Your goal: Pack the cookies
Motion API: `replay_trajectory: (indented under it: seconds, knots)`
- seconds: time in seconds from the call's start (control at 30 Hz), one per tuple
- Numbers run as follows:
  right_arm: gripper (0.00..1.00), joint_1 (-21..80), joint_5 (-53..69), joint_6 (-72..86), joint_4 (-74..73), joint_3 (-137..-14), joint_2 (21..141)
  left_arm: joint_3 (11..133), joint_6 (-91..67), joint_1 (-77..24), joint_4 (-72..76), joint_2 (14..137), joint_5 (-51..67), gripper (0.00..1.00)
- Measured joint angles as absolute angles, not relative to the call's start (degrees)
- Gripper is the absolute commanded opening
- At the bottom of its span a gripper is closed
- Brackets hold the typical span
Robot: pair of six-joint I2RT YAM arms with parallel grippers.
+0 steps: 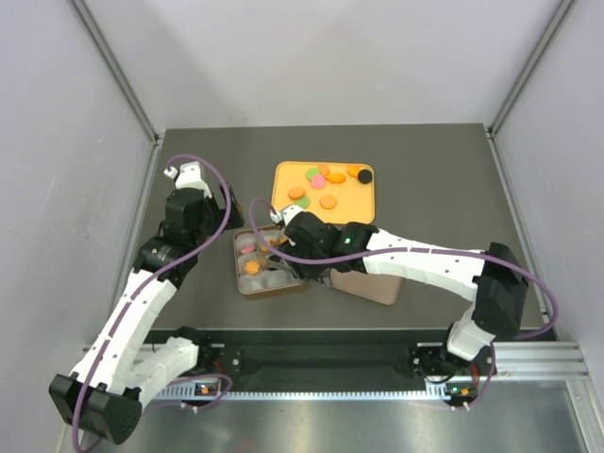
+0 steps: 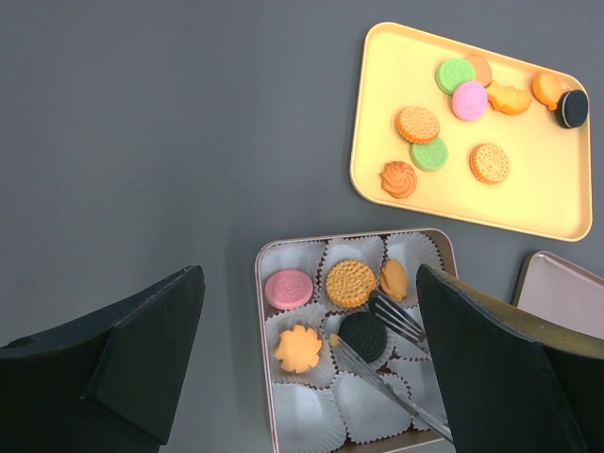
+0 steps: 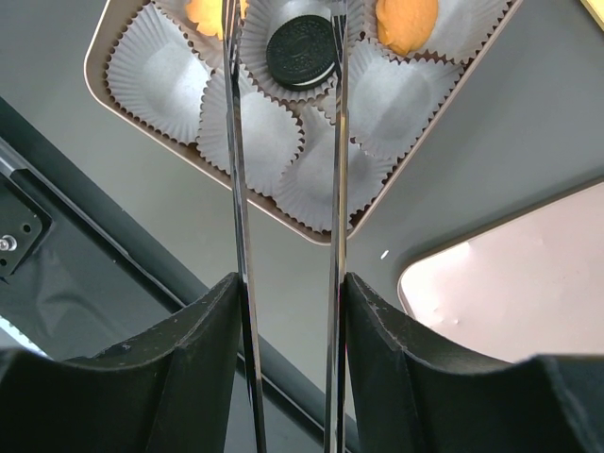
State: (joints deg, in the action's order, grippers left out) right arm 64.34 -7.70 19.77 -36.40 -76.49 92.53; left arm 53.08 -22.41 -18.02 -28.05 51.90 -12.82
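Several cookies [image 1: 324, 179], orange, green, pink and black, lie on an orange tray [image 1: 359, 209]; they also show in the left wrist view [image 2: 418, 125]. A tin box [image 2: 261, 377] lined with white paper cups holds a pink cookie [image 2: 288, 289], three orange ones and a black cookie [image 2: 363, 335]. My right gripper [image 3: 291, 293] is shut on metal tongs [image 3: 336, 142], whose two tips flank the black cookie [image 3: 302, 49] in its cup. My left gripper [image 2: 310, 276] is open and empty, high above the box's left side.
The box's pale pink lid [image 3: 519, 274] lies on the table right of the box, under my right arm [image 1: 425, 264]. Several paper cups [image 3: 156, 71] in the box's near rows are empty. The tray [image 2: 528, 203] sits just behind the box. Grey walls enclose the dark table.
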Motion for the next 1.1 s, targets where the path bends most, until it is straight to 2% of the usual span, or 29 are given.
replay_trajectory:
  seconds: [0.33,0.5,0.77,0.93,1.1]
  knots:
    - [0.46,64.31,-8.58,19.73,-37.10,-76.51,91.70,53.08,-22.41,-18.02,-28.05,51.90,-12.82,0.99]
    - [0.46,62.92,-10.48,19.55,-39.22,-76.51,85.73,53.08,-22.41,-18.02,-28.05,51.90,-12.82,0.99]
    - [0.46,50.00,-12.29,18.11,-39.88,-76.49,76.42,53.08,-22.41,-17.93,-28.05,51.90,-12.58,0.99]
    - [0.46,42.24,-12.10,16.62,-39.40,-76.23,78.78,53.08,-22.44,-17.91,-28.05,51.90,-12.40,0.99]
    - [0.47,38.96,-10.98,15.33,-38.37,-76.20,85.58,53.08,-22.41,-17.91,-28.03,51.90,-12.40,0.99]
